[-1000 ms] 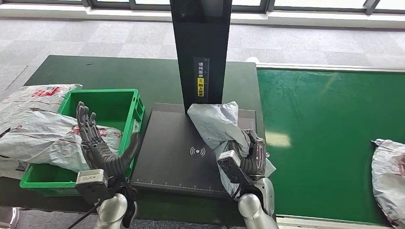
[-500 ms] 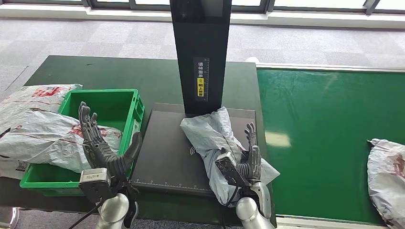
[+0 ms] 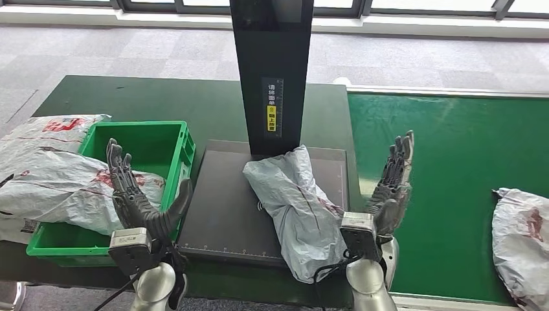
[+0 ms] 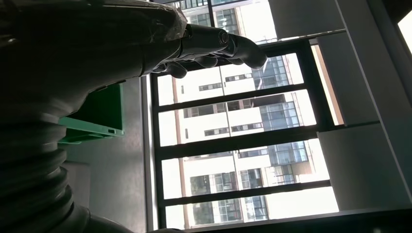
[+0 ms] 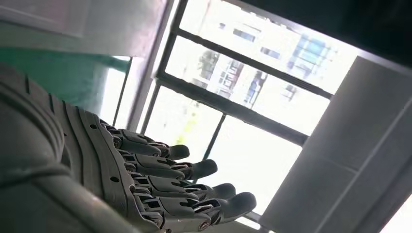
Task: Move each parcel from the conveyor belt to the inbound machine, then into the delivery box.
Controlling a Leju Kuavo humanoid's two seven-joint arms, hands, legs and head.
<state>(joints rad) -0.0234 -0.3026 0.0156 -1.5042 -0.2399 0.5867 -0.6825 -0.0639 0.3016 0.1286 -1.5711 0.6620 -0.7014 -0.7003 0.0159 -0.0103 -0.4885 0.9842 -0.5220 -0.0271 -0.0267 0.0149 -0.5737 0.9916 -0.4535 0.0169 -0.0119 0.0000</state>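
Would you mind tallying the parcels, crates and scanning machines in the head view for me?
Grey parcels: at least 4 — one on the inbound machine, one over the green crate, one on the table left of the crate, one on the conveyor belt.
Green crates: 1.
Inbound machines: 1.
Total: at least 6

A vertical label of white Chinese characters, too small to be read, above a yellow patch is seen on the black post [image 3: 272, 71] of the inbound machine, and a white wireless-wave symbol is partly shown on its platform [image 3: 226, 207] beside the parcel [image 3: 294, 207].
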